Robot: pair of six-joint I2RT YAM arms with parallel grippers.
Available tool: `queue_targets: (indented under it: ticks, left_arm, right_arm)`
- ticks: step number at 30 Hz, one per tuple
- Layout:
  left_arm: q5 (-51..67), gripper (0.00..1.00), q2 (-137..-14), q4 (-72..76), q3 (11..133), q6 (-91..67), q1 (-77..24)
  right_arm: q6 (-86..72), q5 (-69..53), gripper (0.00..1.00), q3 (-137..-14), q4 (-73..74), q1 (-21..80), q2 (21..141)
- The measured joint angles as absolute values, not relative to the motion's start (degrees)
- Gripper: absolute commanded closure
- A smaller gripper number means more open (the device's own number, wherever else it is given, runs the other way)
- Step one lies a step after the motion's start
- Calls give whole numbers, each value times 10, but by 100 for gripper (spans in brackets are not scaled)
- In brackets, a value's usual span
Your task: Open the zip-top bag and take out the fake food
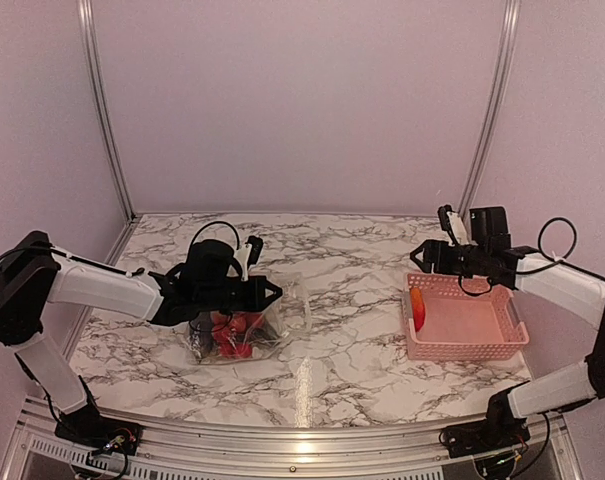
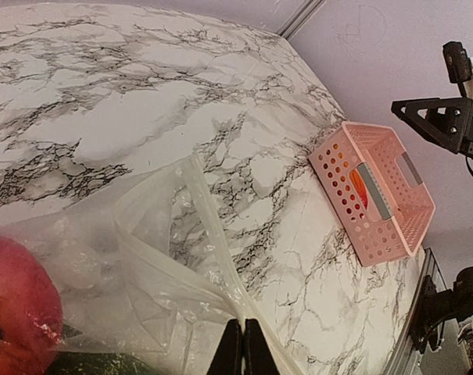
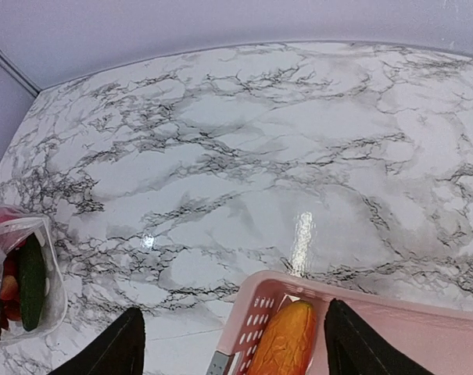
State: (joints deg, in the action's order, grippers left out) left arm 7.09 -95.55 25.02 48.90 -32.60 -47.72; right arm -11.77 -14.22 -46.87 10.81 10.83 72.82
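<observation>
The clear zip-top bag (image 1: 287,318) lies left of centre on the marble table, with red fake food (image 1: 236,331) inside. My left gripper (image 1: 270,294) is shut on the bag's open edge; in the left wrist view the two fingers (image 2: 245,348) pinch the plastic by the zip strip (image 2: 209,215). A red piece (image 2: 16,308) and a dark green cucumber (image 2: 95,364) show through the bag (image 2: 134,266). My right gripper (image 1: 423,257) is open and empty, above the far left corner of the pink basket (image 1: 469,347). An orange food piece (image 3: 286,341) lies in the basket.
The pink slotted basket (image 3: 330,292) stands at the right, also in the left wrist view (image 2: 392,226). The right wrist view shows the bag (image 3: 55,293) and the cucumber (image 3: 31,281) far left. Bare marble lies between bag and basket. Walls close off the back and sides.
</observation>
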Motion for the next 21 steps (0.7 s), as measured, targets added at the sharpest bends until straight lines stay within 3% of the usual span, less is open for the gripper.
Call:
queue_targets:
  ticks: [9, 21]
  left_arm:
    - [75, 100, -927, 241, 489, -326, -477]
    - [82, 100, -847, 216, 482, -317, -477]
  right_arm:
    - [-131, -182, 31, -477, 82, 192, 735]
    - [-205, -208, 35, -478, -88, 346, 873]
